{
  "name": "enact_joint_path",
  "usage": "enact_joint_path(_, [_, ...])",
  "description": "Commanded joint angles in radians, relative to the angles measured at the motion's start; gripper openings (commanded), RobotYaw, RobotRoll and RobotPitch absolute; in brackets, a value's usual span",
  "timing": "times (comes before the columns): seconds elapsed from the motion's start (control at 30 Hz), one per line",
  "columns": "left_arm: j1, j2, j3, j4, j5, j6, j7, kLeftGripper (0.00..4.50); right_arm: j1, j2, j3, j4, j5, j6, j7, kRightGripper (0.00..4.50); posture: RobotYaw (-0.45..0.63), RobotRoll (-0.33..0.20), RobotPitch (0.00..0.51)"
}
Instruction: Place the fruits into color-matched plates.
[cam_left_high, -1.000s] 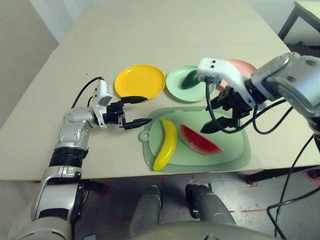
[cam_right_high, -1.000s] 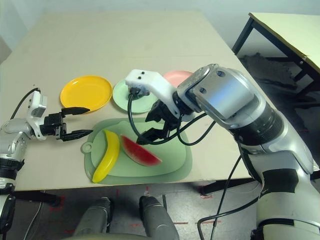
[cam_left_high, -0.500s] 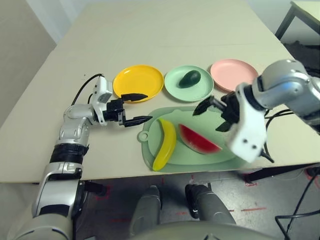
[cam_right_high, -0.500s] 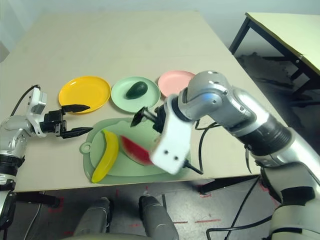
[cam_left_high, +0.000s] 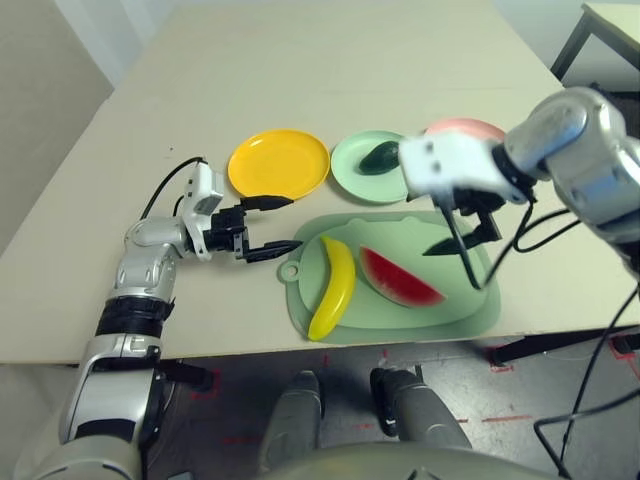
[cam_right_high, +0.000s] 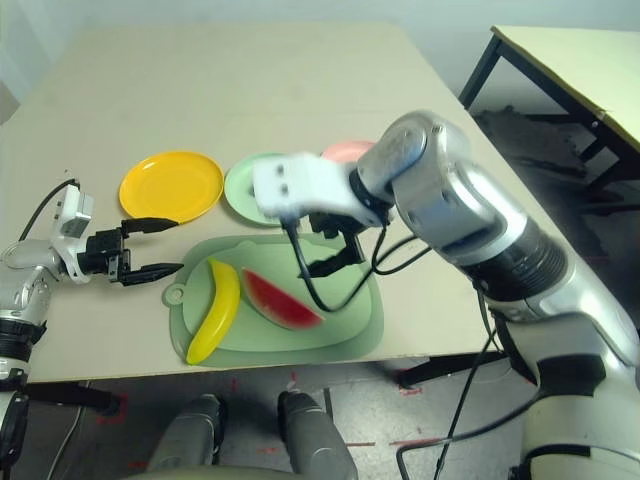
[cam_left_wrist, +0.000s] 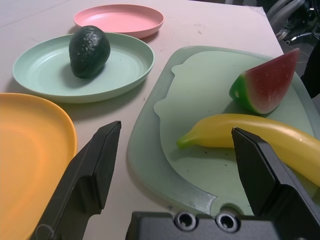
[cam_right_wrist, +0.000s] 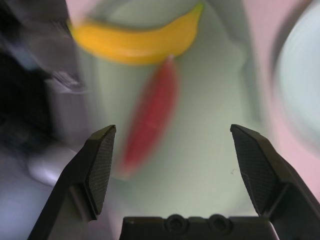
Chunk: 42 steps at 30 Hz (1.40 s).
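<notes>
Fruits are partly sorted: the avocado (cam_left_wrist: 89, 51) already rests in the green plate (cam_left_wrist: 125, 70), which suggests that match is done, while the banana (cam_left_high: 333, 285) and the watermelon wedge (cam_left_high: 398, 279) lie side by side on the pale green mat (cam_left_high: 470, 310), apart from each other. The yellow plate (cam_left_high: 279, 164) and the pink plate (cam_left_wrist: 120, 19) stand bare beyond the mat on the worktop (cam_left_high: 330, 70), in a row with the green one. The right gripper (cam_right_wrist: 177, 170) hangs over the mat with its jaws wide and nothing between them, apparently lining up on the wedge, though its wrist view is smeared and the wedge's outline there is hard to read. The left gripper (cam_left_high: 270, 222) waits beside the mat's ring tab, also wide and empty, pointing toward the banana, probably ready for it. The right arm covers most of the pink plate in the head views.
</notes>
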Motion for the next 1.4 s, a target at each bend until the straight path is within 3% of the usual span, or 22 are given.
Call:
enact_joint_path(0.03, [0.006,-0.001,-0.002,-0.01,-0.001,-0.003,-0.004,4.5,-0.022,-0.036,0.052,0.095,0.226,0.094,-0.113,4.46,-0.04,0.0,0.171])
enact_joint_path(0.3, [-0.002,0.007,-0.008,0.007,0.012,-0.032,-0.025,4.5,-0.04,-0.115,0.11,0.2,0.862,0.094,-0.625,4.46,-0.05,0.0,0.187])
enact_joint_path(0.43, [-0.032,0.021,-0.016,0.03,0.02,-0.083,-0.079,4.5,-0.005,-0.036,0.074,0.282,1.109,0.094,-0.956,4.46,-0.05,0.0,0.189])
enact_joint_path(0.53, [-0.063,0.023,-0.022,0.049,0.017,-0.1,-0.123,4.5,0.045,0.028,0.035,0.309,1.227,0.094,-1.18,4.46,-0.05,0.0,0.189])
enact_joint_path(0.7, [-0.1,0.024,-0.02,0.101,0.025,-0.122,-0.148,4.5,0.14,0.087,-0.035,0.293,1.313,0.094,-1.445,4.46,-0.05,0.0,0.192])
enact_joint_path(0.87, [-0.091,0.021,-0.019,0.118,0.026,-0.138,-0.154,4.5,0.209,0.112,-0.083,0.266,1.349,0.094,-1.591,4.46,-0.05,0.0,0.193])
enact_joint_path(1.4, [-0.101,0.02,-0.01,0.179,0.033,-0.182,-0.144,4.5,0.332,0.145,-0.138,0.209,1.368,0.094,-1.728,4.46,-0.05,0.0,0.19])
